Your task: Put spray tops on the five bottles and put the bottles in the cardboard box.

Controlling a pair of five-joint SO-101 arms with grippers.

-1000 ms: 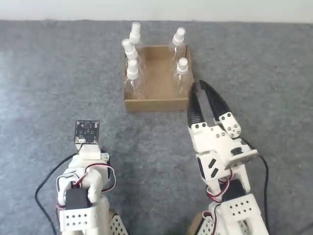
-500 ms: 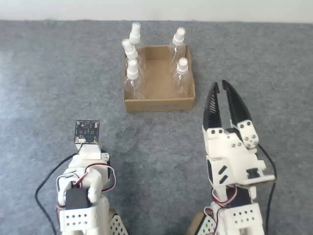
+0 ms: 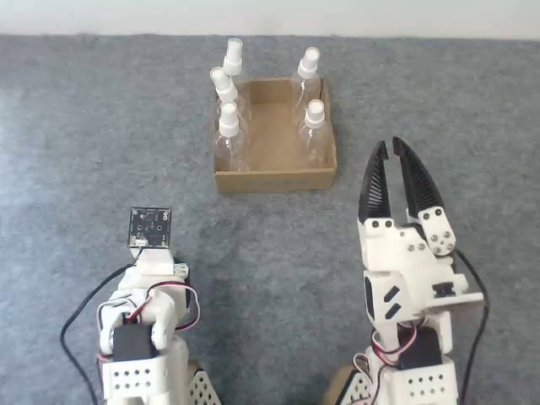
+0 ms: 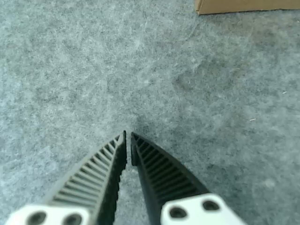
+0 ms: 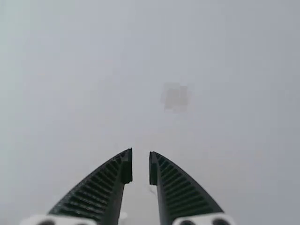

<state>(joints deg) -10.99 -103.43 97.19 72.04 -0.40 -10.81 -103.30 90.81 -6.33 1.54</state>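
The cardboard box [image 3: 274, 179] stands at the far middle of the grey mat. Five clear bottles with white spray tops stand upright at it: two along its right wall [image 3: 315, 126] [image 3: 308, 72] and three along its left wall [image 3: 229, 133] [image 3: 224, 89] [image 3: 232, 57]; I cannot tell whether the farthest left one is inside. My right gripper [image 3: 389, 145] [image 5: 139, 164] hovers to the right of the box and nearer than it, fingers a narrow gap apart and holding nothing. My left gripper [image 4: 129, 136] is shut and empty, pointing down at bare mat, with a box corner [image 4: 243, 5] farther off.
The left arm [image 3: 143, 312] is folded back at the near left edge. Grey felt mat [image 3: 101, 126] covers the table, open on both sides of the box. The right wrist view faces a pale blank surface with a faint grey patch [image 5: 177, 96].
The right arm has drawn back from the box's right front corner, swinging right. The left arm and the bottles have not moved.
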